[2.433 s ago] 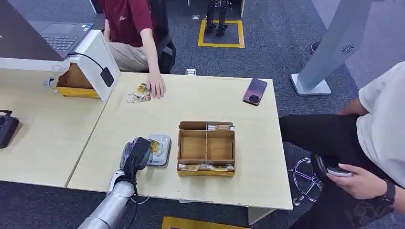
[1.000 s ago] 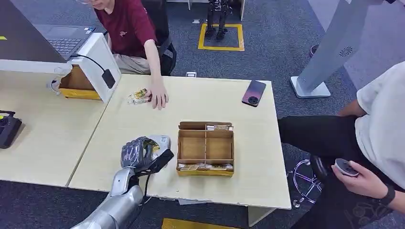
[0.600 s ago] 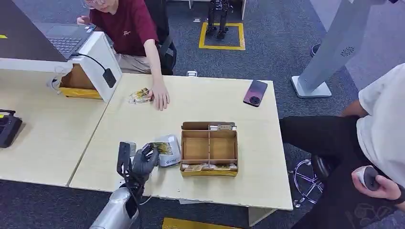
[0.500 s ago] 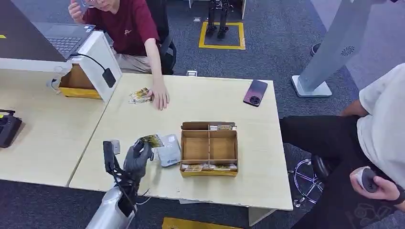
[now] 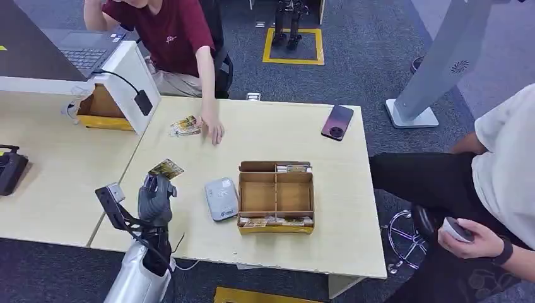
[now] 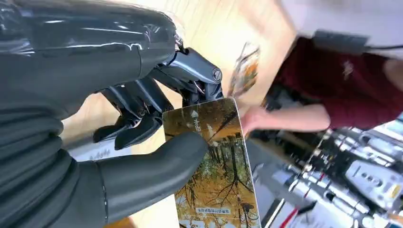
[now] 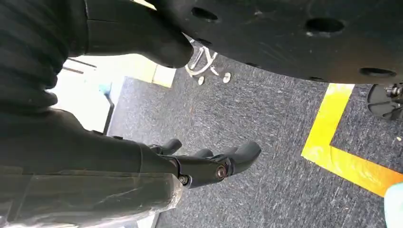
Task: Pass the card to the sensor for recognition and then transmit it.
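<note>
My left hand (image 5: 155,201) pinches a card (image 5: 166,168) printed with yellow autumn trees, raised above the table's left part. The wrist view shows the same card (image 6: 216,166) clamped between my thumb and fingers (image 6: 190,78). The grey sensor pad (image 5: 221,197) lies flat on the table to the right of my hand, apart from the card. A person in a red shirt sits at the far side, one hand (image 5: 213,130) resting beside a small stack of cards (image 5: 184,125). My right hand (image 7: 195,166) hangs over the carpet, holding nothing, fingers loosely extended.
A brown divided box (image 5: 275,197) with cards in it stands right of the sensor. A dark phone (image 5: 336,121) lies at the far right. A white stand with a black reader (image 5: 141,101) and a laptop (image 5: 85,53) sit far left. Another person (image 5: 498,189) sits at right.
My left hand has lifted the card off the sensor pad and carried it left and farther out. The seated person's hand stays by the card stack.
</note>
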### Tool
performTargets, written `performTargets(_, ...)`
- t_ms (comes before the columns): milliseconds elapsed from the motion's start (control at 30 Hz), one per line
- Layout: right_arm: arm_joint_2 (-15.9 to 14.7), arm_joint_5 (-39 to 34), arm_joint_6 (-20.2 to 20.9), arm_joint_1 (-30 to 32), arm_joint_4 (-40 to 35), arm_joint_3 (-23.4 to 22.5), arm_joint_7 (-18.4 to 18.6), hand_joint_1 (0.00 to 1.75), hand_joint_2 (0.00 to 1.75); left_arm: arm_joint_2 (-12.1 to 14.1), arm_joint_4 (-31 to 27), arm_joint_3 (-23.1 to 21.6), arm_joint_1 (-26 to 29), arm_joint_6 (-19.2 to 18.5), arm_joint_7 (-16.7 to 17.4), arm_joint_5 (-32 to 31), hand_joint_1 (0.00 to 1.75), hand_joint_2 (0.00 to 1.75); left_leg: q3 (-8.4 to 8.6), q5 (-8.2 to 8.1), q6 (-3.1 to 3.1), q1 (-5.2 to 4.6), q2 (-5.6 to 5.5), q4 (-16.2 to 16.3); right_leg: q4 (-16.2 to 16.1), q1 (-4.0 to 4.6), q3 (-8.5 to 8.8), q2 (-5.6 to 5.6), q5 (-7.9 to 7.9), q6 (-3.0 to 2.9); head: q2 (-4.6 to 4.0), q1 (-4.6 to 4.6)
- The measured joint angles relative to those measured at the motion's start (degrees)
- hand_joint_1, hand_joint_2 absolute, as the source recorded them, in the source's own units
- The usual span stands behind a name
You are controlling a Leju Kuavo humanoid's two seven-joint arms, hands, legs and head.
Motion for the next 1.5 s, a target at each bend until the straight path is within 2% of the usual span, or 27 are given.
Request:
performTargets(33, 0.0, 0.1, 0.0, 0.0, 0.0, 0.0, 0.0, 0.00, 1.75, 0.0, 0.0, 0.0, -0.2, 2.3, -1.3, -2.1, 1.75, 1.75, 0.00, 0.00, 0.00, 0.00, 0.00, 0.0, 0.0, 0.00, 0.00, 0.00, 0.00, 0.00, 0.00, 0.00)
performTargets(100, 0.1, 0.7, 0.0, -0.1, 0.0, 0.0, 0.1, 0.00, 1.75, 0.0, 0.2, 0.0, -0.8, 9.7, -4.4, -8.6, 1.75, 1.75, 0.00, 0.00, 0.00, 0.00, 0.00, 0.0, 0.0, 0.00, -0.02, 0.00, 0.00, 0.00, 0.00, 0.00)
performTargets(167, 0.2, 1.1, 0.0, -0.1, 0.0, 0.0, 0.2, 0.00, 1.75, 0.0, 1.2, 0.0, -2.1, 14.5, -6.6, -12.9, 1.75, 1.75, -0.01, 0.00, 0.00, -0.01, -0.01, 0.0, 0.0, 0.00, -0.02, -0.01, 0.00, 0.00, 0.00, -0.02)
performTargets(300, 0.3, 2.1, 0.1, -0.4, 0.0, 0.0, 0.5, 0.00, 1.75, 0.0, 4.9, 0.0, -5.0, 21.2, -9.8, -18.7, 1.75, 1.75, -0.01, 0.00, 0.00, 0.00, 0.00, 0.0, 0.0, 0.00, -0.03, 0.01, 0.01, 0.00, 0.00, -0.02)
performTargets(433, 0.3, 2.6, 0.1, -0.5, 0.0, 0.0, 0.6, 0.00, 1.75, 0.0, 8.8, 0.0, -8.2, 23.5, -10.8, -20.3, 1.75, 1.75, -0.01, 0.01, -0.01, 0.00, 0.00, 0.0, 0.0, 0.00, -0.03, 0.00, 0.01, 0.00, 0.00, -0.02)
performTargets(533, 0.3, 3.2, 0.2, -0.7, 0.0, 0.1, 0.8, 0.00, 1.75, 0.0, 13.1, 0.0, -11.2, 28.2, -11.3, -24.0, 1.75, 1.75, -0.03, 0.02, -0.03, 0.01, -0.01, 0.0, 0.0, 0.00, -0.03, 0.00, 0.01, 0.00, 0.00, 0.00)
performTargets(567, 0.3, 3.5, 0.3, -0.8, 0.0, 0.2, 1.0, 0.00, 1.75, 0.0, 15.0, 0.5, -12.1, 28.9, -11.8, -27.1, 1.75, 1.75, -0.04, 0.02, -0.03, 0.01, -0.01, 0.0, 0.0, 0.00, -0.03, 0.00, 0.01, 0.00, 0.00, 0.00)
performTargets(600, 0.3, 3.8, 0.4, -0.8, -0.1, 0.2, 1.2, 0.00, 1.75, -0.1, 16.2, 1.7, -13.1, 29.3, -12.4, -31.6, 1.75, 1.75, -0.04, 0.03, -0.03, 0.01, -0.01, 0.0, 0.0, 0.00, -0.03, 0.00, 0.01, 0.00, 0.00, 0.00)
performTargets(667, 0.3, 4.0, 0.4, -0.9, -0.1, 0.2, 1.3, 0.00, 1.75, -0.5, 18.1, 4.5, -14.6, 29.5, -12.8, -36.2, 1.75, 1.75, -0.03, 0.02, -0.03, 0.00, 0.00, 0.0, 0.0, 0.00, -0.04, 0.02, 0.01, 0.00, 0.00, 0.00)
performTargets(800, 0.4, 4.2, 0.5, -1.0, -0.1, 0.3, 1.5, 0.00, 1.75, -1.4, 19.8, 9.2, -15.6, 29.5, -12.8, -41.4, 1.75, 1.75, -0.05, 0.02, -0.03, 0.00, 0.00, 0.0, 0.0, 0.00, -0.06, 0.02, 0.01, 0.00, 0.00, 0.00)
performTargets(1067, 0.4, 4.7, 0.6, -1.1, -0.1, 0.3, 1.7, 0.00, 1.75, -2.7, 21.3, 14.4, -16.4, 29.5, -12.9, -43.0, 1.75, 1.75, -0.07, 0.02, -0.03, 0.00, 0.00, 0.0, 0.0, 0.00, -0.07, 0.02, 0.01, 0.00, 0.00, 0.00)
performTargets(1433, 0.4, 4.8, 0.8, -1.2, -0.1, 0.3, 1.7, 0.00, 1.75, -3.3, 22.0, 16.1, -16.7, 29.6, -13.0, -42.7, 1.75, 1.75, -0.07, 0.02, -0.03, 0.01, 0.00, 0.0, 0.0, 0.00, -0.07, 0.03, 0.01, 0.00, 0.00, 0.00)
performTargets(1467, 0.4, 4.8, 0.8, -1.2, -0.1, 0.3, 1.7, 0.00, 1.75, -3.3, 22.0, 16.1, -16.7, 29.6, -13.0, -42.7, 0.00, 1.75, -0.07, 0.02, -0.03, 0.01, 0.00, 0.0, 0.0, 0.00, -0.07, 0.04, 0.01, 0.00, 0.00, 0.00)
performTargets(1500, 0.4, 4.8, 0.8, -1.2, -0.1, 0.3, 1.7, 0.00, 1.75, -3.3, 22.0, 16.1, -16.7, 29.6, -13.0, -42.7, 0.00, 1.75, -0.07, 0.02, -0.03, 0.01, 0.00, 0.0, 0.0, 0.00, -0.07, 0.04, 0.01, 0.00, 0.00, 0.00)
